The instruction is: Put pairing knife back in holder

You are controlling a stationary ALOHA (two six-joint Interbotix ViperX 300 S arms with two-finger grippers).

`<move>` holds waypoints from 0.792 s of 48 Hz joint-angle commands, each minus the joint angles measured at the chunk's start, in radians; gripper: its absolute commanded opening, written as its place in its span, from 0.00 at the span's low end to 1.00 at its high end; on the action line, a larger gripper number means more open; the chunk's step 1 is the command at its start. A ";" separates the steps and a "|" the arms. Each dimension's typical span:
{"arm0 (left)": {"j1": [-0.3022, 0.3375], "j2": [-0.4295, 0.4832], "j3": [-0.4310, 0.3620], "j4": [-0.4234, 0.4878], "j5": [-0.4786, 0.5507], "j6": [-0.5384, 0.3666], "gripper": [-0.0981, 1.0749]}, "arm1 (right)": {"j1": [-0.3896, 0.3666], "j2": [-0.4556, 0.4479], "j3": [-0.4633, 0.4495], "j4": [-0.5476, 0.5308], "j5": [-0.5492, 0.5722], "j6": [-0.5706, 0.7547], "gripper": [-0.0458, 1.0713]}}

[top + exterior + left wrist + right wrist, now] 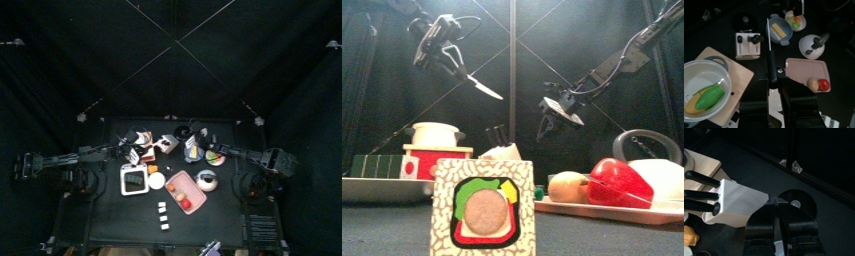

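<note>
Aloft, knife (771, 50) handle clamped between left fingers (779, 83).

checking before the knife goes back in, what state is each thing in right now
knife: held in the air, out of the holder
left gripper: shut on the knife's handle
holder: three black handles in it
right gripper: shut, next to the holder
pink tray: holds a round tan food and a red pepper

We're in a robot lab pen: black curtains (54, 90) enclose a small black table (114, 228) laid with toy kitchenware, two arms overhead.
</note>
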 commanded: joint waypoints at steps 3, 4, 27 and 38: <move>-0.002 -0.008 -0.003 0.006 -0.005 -0.003 0.40 | -0.008 0.017 -0.049 -0.003 -0.002 0.002 0.23; -0.002 -0.008 -0.002 0.009 -0.005 -0.003 0.40 | -0.008 0.023 -0.052 -0.002 0.000 0.002 0.23; 0.005 0.052 -0.002 0.041 0.031 0.003 0.40 | -0.054 0.160 -0.140 0.031 -0.006 0.002 0.23; -0.020 0.069 -0.009 0.002 0.064 0.003 0.40 | -0.058 0.192 -0.163 0.035 -0.023 0.002 0.23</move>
